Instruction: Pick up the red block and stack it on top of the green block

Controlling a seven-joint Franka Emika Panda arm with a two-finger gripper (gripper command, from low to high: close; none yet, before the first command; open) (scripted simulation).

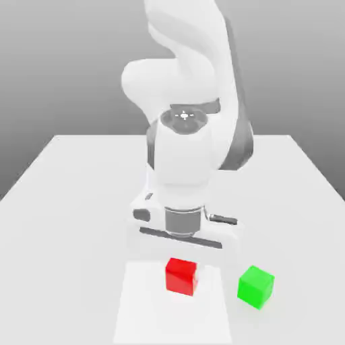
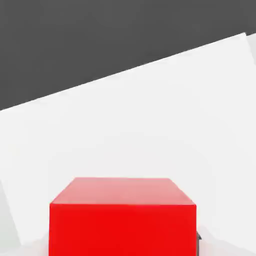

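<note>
The red block is a small glossy cube near the table's front, directly under my gripper. The white hand hangs low over it, pointing straight down. In the hand view the red block looms very close, with its top face and one side showing. The green block, a cube of the same size, rests on the table a short way toward the exterior view's right of the red one, apart from it and untouched.
The white table stretches back behind the arm, whose bulky links rise over the middle. A paler rectangular patch lies on the surface around the red block. In the hand view the table's far edge meets a dark background.
</note>
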